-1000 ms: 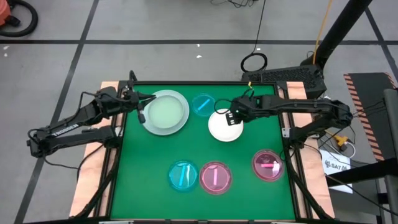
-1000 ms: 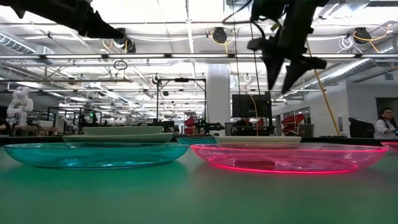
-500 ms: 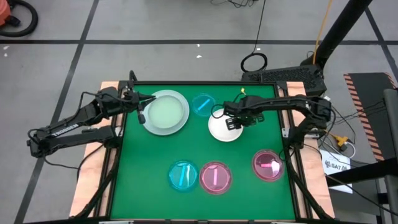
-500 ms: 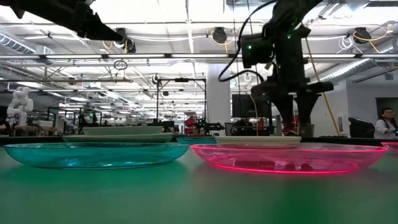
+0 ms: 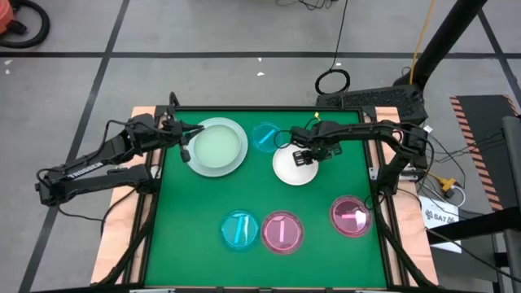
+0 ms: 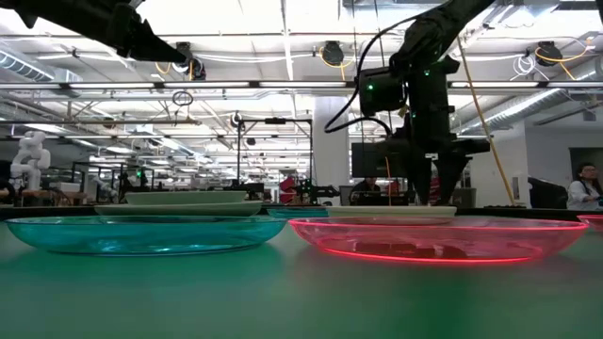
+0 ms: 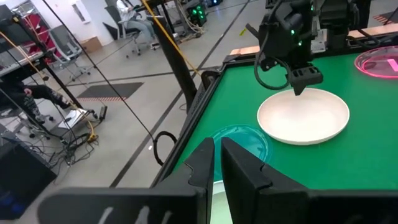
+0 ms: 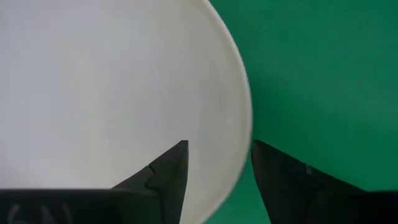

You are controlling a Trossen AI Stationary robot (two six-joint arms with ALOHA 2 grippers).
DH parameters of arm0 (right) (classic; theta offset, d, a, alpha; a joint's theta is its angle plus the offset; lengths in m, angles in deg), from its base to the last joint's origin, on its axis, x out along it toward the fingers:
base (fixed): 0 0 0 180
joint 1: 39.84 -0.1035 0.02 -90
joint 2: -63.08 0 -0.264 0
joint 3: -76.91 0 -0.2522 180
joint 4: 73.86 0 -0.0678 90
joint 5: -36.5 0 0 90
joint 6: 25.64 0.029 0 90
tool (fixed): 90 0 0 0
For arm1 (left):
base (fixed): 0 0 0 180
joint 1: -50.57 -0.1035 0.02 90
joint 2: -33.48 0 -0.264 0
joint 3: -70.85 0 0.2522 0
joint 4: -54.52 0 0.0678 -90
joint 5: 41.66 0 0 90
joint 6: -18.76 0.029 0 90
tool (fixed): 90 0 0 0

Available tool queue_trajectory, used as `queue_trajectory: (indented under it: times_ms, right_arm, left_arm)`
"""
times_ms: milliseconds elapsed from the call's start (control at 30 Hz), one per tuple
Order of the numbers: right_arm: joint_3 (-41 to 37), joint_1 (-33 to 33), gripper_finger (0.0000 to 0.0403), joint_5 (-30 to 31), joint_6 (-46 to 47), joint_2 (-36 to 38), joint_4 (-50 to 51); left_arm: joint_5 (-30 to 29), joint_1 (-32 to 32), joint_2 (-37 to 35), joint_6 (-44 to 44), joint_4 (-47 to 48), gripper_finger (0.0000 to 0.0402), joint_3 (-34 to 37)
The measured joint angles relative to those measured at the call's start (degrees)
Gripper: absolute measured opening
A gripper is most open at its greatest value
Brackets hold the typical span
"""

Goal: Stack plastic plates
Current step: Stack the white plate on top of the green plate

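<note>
The right tool stood released, fingers straddling the 3 o'clock rim of the round white plastic plate mid-counter; the left tool, nearly clenched, hovered at the 9 o'clock edge of the pale green plate stack.

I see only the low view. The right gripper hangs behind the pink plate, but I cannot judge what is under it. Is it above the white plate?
Observer: Yes. In the high view the right gripper is over the rim of the white plate.
Operator: Are its fingers open?
Observer: Open. In the right wrist view one finger is over the plate's inside, the other is over the green mat, and the rim runs between them.
Operator: Where is the left arm?
Observer: The left gripper waits at the left edge of the pale green plate.
</note>
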Motion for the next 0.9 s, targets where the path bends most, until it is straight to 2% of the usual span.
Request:
queue_trajectory:
  times_ms: [133, 533, 900]
  right_arm:
    - [0.0, 0.55, 0.0154, 0.47, -0.16, 0.01, -0.18]
    - [-1.82, 1.11, 0.0073, 4.27, -0.7, 0.01, -0.67]
    - [-8.14, 1.16, 0.0089, 2.58, -0.17, 0.3, -8.46]
  left_arm:
    - [0.0, 0.0, 0.0, -0.02, 0.16, 0.0037, 0.0]
    - [0.02, 0.0, 0.0, -0.4, 0.16, 0.0037, 0.0]
    - [0.0, 0.0, 0.0, -0.37, 0.16, 0.0037, 0.0]
